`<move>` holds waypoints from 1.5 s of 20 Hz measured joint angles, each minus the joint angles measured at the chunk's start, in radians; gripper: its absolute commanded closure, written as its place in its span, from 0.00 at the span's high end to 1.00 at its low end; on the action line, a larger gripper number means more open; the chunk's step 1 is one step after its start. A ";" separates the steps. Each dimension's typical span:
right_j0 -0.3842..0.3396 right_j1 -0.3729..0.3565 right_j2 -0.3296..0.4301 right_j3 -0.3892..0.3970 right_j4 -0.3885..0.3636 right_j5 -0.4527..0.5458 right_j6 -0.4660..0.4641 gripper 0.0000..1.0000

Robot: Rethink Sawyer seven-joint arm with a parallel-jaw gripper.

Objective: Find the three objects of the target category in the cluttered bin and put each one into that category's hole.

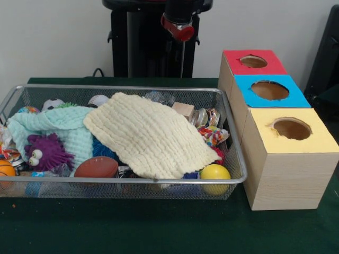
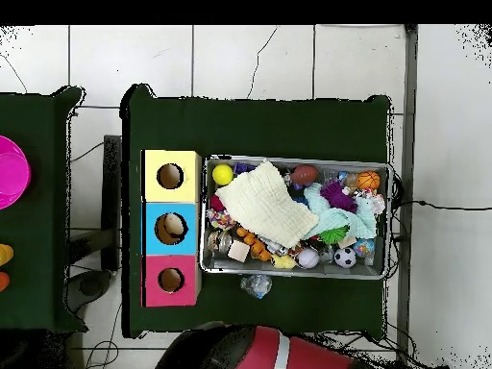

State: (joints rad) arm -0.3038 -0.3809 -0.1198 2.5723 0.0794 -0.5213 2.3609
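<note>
A wire mesh bin (image 1: 233,132) (image 2: 389,221) holds a heap of toys. A cream cloth (image 1: 151,135) (image 2: 262,204) covers its middle, and a mint cloth (image 1: 63,127) (image 2: 338,223) lies beside it. Around them show a purple fuzzy toy (image 1: 46,151), a brown football (image 1: 96,167), a yellow ball (image 1: 215,173) (image 2: 222,174), a wooden block (image 1: 183,109) and wrapped sweets (image 1: 212,135). Three wooden boxes stand beside the bin with holes in red (image 1: 253,61), blue (image 1: 270,90) and yellow (image 1: 292,128) tops. The arm's end with the gripper (image 1: 180,26) hangs drawn back past the bin on the robot's side.
A crumpled clear plastic piece (image 2: 256,284) lies on the green cloth outside the bin, on the robot's side. Something pale sits inside the blue box's hole (image 2: 173,228). A pink bowl (image 2: 10,171) rests on a separate table at the overhead view's left.
</note>
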 measured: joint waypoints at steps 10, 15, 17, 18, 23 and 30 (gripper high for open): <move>-0.022 0.069 -0.012 -0.001 -0.002 -0.087 0.000 1.00; -0.026 0.123 -0.012 -0.012 0.000 -0.112 0.001 1.00; -0.026 0.134 -0.012 -0.019 0.001 -0.127 0.001 1.00; -0.026 0.146 -0.012 -0.026 0.005 -0.147 0.002 1.00; -0.027 0.185 -0.012 -0.056 0.019 -0.213 0.012 1.00; -0.048 0.229 -0.012 -0.123 0.018 -0.261 0.024 1.00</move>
State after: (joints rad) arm -0.3518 -0.1519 -0.1319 2.4493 0.0974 -0.7820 2.3849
